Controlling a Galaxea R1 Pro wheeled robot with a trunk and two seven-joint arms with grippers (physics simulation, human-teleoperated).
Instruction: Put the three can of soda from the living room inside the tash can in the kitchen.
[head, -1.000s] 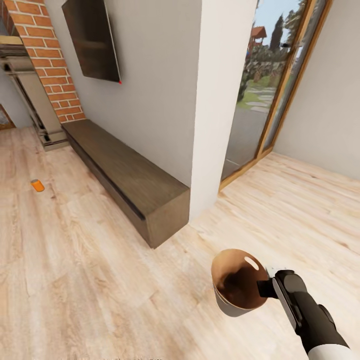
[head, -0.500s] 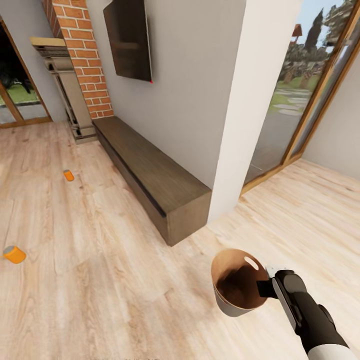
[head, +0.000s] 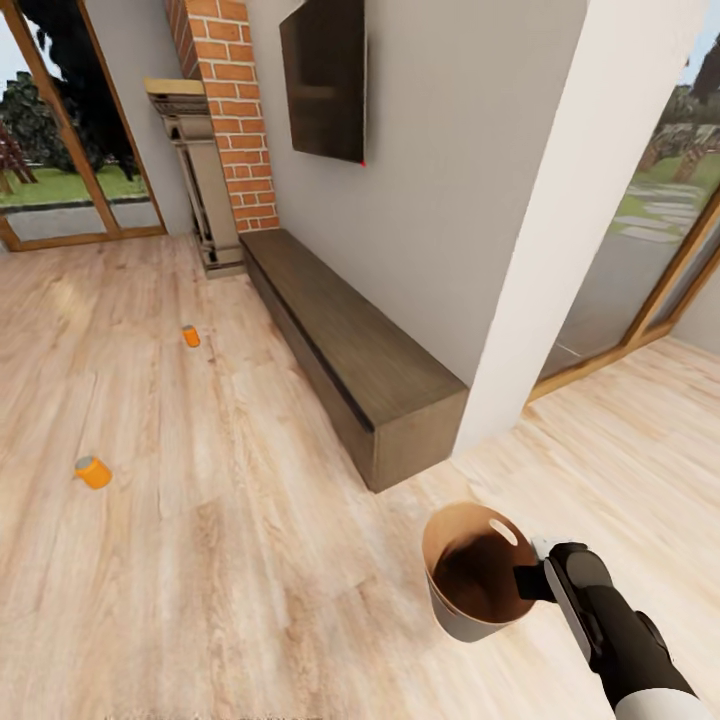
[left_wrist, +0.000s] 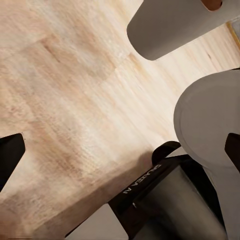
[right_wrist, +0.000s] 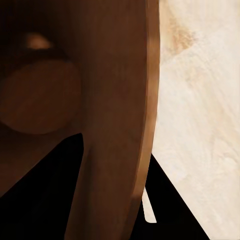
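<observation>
Floor (head: 200, 560) pale matt wood planks; cabinet (head: 350, 350) dark wood; tash can (head: 470, 625) seemingly smooth plastic.

2 orange soda cans (head: 93, 472) (head: 190, 336) on floor; 1 trash can (head: 455, 618); 1 TV (head: 325, 75); 1 low cabinet (head: 350, 345).

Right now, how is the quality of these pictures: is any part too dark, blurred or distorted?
Head view: evenly lit and sharp, but wide-angle bent, so the white pillar leans; the trash can interior is shaded. Right wrist view: very dark, with the bin's brown wall close and soft. Left wrist view: bright, floor grain slightly blurred.
</observation>
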